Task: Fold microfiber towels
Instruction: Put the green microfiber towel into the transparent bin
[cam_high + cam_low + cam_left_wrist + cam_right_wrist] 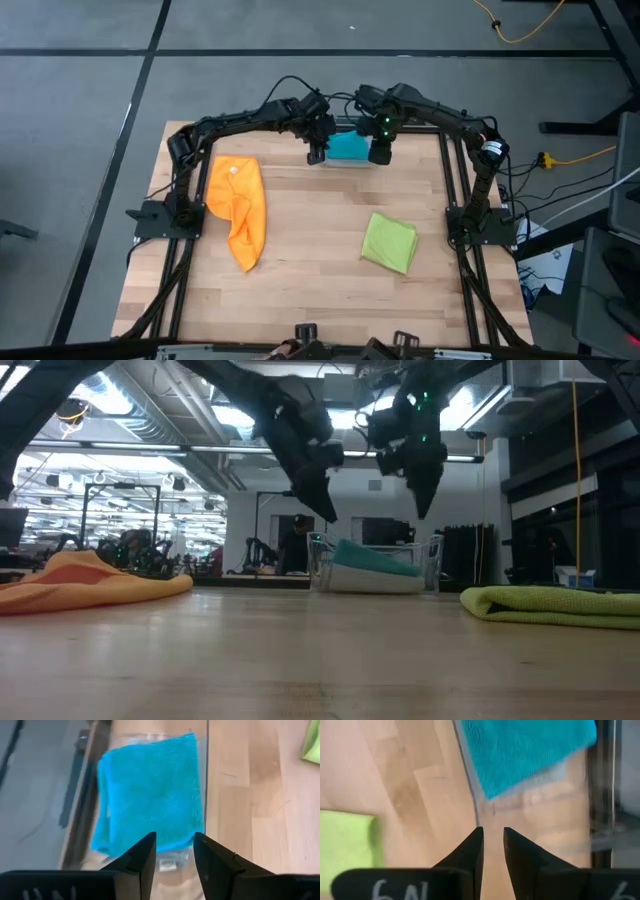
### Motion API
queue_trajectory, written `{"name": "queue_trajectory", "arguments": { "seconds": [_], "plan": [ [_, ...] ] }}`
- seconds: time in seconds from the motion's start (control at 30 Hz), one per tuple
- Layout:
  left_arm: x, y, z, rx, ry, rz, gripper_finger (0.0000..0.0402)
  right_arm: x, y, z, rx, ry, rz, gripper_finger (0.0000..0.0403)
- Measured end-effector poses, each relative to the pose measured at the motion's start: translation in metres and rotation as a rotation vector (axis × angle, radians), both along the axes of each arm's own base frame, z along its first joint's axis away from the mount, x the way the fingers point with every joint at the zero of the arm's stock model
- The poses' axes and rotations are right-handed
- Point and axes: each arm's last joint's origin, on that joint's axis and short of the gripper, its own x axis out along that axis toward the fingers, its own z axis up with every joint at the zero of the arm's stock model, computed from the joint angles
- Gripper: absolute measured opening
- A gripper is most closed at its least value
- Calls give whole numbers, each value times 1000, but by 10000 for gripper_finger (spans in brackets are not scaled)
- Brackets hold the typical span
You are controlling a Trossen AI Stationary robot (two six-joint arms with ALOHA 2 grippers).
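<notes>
Above the bench's [300, 215] far edge both grippers, left [317, 156] and right [379, 155], are hovering with jaws parted and empty, while the limp orange towel [240, 208] is probably wanting a corner pinch.

black jointed arms, looping black cables, green light on right wrist.

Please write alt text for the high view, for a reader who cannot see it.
Both grippers, left and right, hang above a bin holding a teal towel at the table's far edge. An orange towel lies crumpled on the left; a green towel lies folded on the right.
</notes>
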Motion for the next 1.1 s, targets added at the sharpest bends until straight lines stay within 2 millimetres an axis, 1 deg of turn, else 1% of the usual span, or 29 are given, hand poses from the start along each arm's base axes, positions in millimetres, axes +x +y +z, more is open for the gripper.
{"name": "queue_trajectory", "arguments": {
  "seconds": [0.07,0.13,0.2,0.3,0.37,0.43,0.53,0.63,0.73,0.8,0.87,0.9,1.0,1.1],
  "plan": [
    [-4,-4,8,9,12,36,123,-2,4,14,23,22,-77,77],
    [-8,-11,16,-20,22,71,123,-5,9,26,46,48,-170,77],
    [-13,-21,26,-67,26,105,123,-7,17,36,75,94,-256,77],
    [-15,-39,35,-127,47,135,123,-9,31,45,77,63,-328,77],
    [-13,-52,36,-151,63,123,123,-12,46,51,117,42,-309,77],
    [-11,-67,35,-184,98,91,123,-19,66,54,185,19,-259,77],
    [-2,-91,36,-203,91,11,123,-38,102,59,240,-9,-192,77],
    [11,-115,40,-174,26,-67,123,-59,135,50,199,-44,-237,77],
    [28,-140,46,-112,-88,-179,123,-77,167,31,182,-101,-311,78],
    [38,-156,49,-64,-164,-258,123,-87,189,15,206,-140,-337,78],
    [48,-173,49,-23,-220,-336,123,-96,210,-2,228,-163,-352,78],
    [52,-180,47,-6,-233,-370,123,-100,220,-10,232,-177,-360,78],
    [60,-200,33,-8,-218,-454,123,-112,247,-34,239,-197,-383,77],
    [71,-213,15,-78,-221,-542,123,-120,270,-55,244,-197,-385,78]
  ]
}}
